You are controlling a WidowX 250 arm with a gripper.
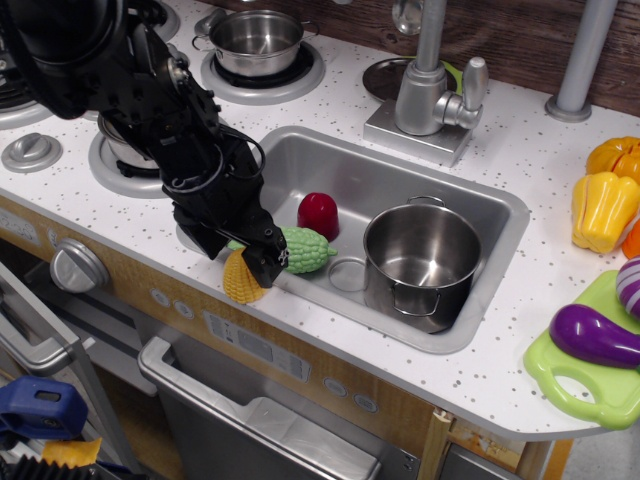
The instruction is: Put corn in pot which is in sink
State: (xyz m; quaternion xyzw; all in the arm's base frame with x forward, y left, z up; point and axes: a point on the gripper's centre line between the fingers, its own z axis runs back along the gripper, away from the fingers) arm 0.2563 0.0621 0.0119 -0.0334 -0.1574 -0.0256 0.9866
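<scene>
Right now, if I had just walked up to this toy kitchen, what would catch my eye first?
Probably the big black robot arm, its gripper down over a small yellow corn on the counter's front edge, beside the sink. Next comes the shiny steel pot standing empty in the sink's right half, with a red toy and a green bumpy toy to its left.
</scene>
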